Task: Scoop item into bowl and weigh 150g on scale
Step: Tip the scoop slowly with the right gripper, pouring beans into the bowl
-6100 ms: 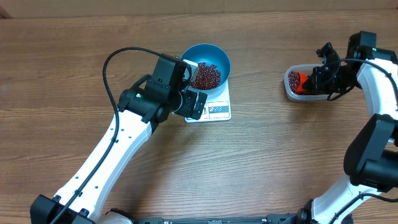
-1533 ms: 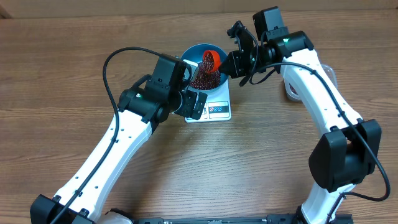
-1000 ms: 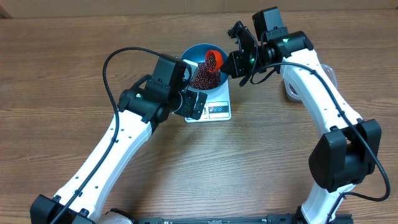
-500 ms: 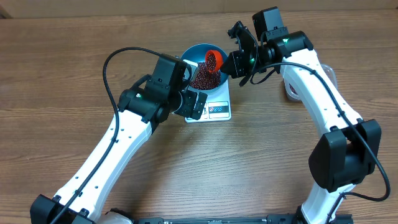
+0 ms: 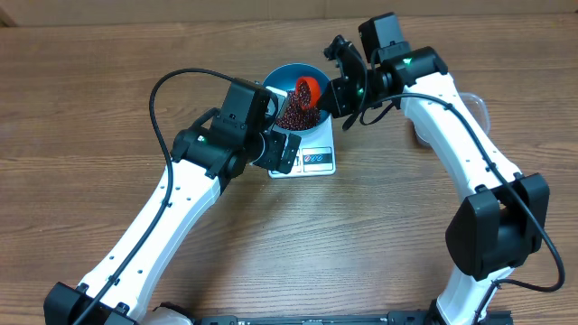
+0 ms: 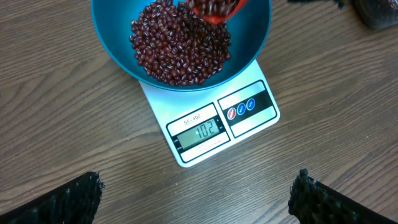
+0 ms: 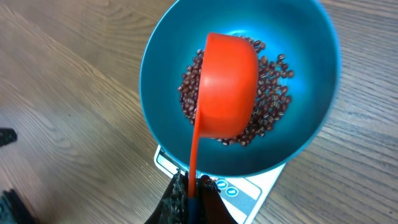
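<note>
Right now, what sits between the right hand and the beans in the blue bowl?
The orange scoop: the right hand grips its handle, and its cup hangs over the beans in the bowl. The right wrist view shows it.

bright even light, soft shadows, sharp focus

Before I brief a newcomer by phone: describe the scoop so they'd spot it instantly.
Find the central white scale, with the blue bowl of beans on it. Tipped over that bowl hangs an orange-red scoop, its handle pinched by the right gripper: the only red object.
</note>
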You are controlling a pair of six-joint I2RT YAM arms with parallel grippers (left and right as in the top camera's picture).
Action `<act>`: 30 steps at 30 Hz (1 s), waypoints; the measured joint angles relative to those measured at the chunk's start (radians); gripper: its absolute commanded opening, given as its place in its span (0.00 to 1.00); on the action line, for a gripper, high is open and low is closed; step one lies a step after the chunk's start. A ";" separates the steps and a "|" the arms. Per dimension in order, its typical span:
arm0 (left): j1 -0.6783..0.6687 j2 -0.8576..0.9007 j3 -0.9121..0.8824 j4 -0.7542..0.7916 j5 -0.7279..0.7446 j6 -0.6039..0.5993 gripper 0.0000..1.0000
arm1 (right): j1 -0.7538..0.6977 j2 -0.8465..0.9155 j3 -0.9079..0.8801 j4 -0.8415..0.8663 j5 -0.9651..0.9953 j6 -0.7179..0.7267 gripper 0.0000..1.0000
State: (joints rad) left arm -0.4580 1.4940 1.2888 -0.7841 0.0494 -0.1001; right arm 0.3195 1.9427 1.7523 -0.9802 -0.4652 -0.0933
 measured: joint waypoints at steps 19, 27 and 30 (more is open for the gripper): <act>0.000 0.000 0.000 0.000 0.000 0.000 1.00 | 0.023 0.000 0.000 -0.002 0.066 -0.024 0.04; 0.000 0.000 0.000 0.000 0.000 0.000 1.00 | 0.023 0.000 0.000 -0.004 0.066 -0.023 0.03; 0.000 0.000 0.000 0.000 0.000 0.000 1.00 | 0.023 0.000 0.000 -0.008 0.067 -0.023 0.04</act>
State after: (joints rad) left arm -0.4580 1.4940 1.2888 -0.7845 0.0494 -0.0998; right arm 0.3420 1.9427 1.7523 -0.9882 -0.3985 -0.1165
